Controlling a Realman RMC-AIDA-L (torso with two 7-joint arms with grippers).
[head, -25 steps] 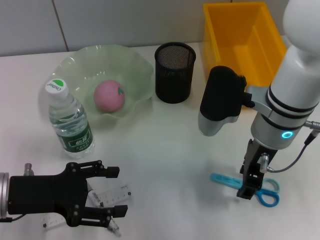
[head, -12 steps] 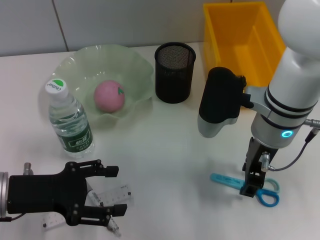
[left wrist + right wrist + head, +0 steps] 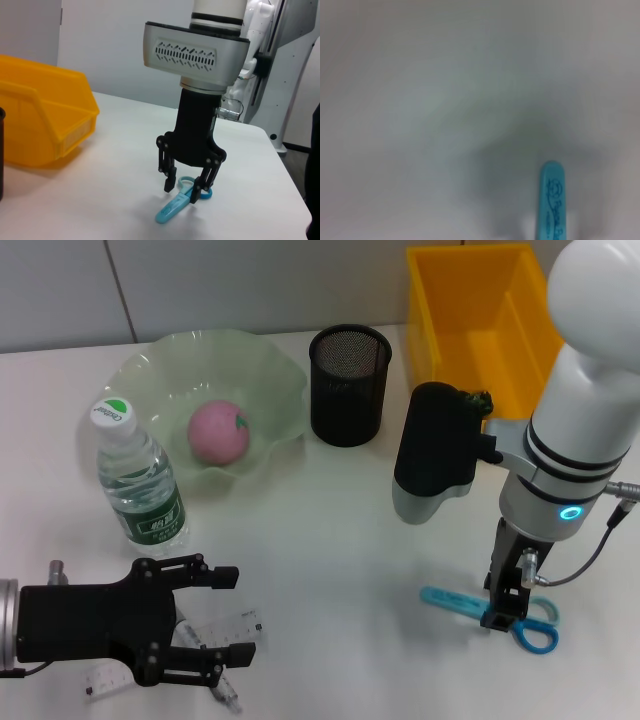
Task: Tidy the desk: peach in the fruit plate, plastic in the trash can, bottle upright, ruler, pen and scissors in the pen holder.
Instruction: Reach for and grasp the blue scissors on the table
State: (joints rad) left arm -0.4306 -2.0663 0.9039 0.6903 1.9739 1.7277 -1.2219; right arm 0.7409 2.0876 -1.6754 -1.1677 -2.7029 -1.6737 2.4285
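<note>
My right gripper is down at the table over the blue scissors. The left wrist view shows it open, one finger on each side of the scissors. The scissors' blue tip fills part of the right wrist view. My left gripper is open near the front left, its fingers on either side of the clear ruler, with a pen beside it. The peach lies in the green fruit plate. The bottle stands upright. The bottle and the yellow bin are plastic.
The black mesh pen holder stands at the back middle. The yellow bin is at the back right and also shows in the left wrist view. My right arm's forearm hangs above the table between the holder and the scissors.
My right arm has shifted slightly left, with its gripper staying low over the scissors. My left gripper has barely moved over the ruler.
</note>
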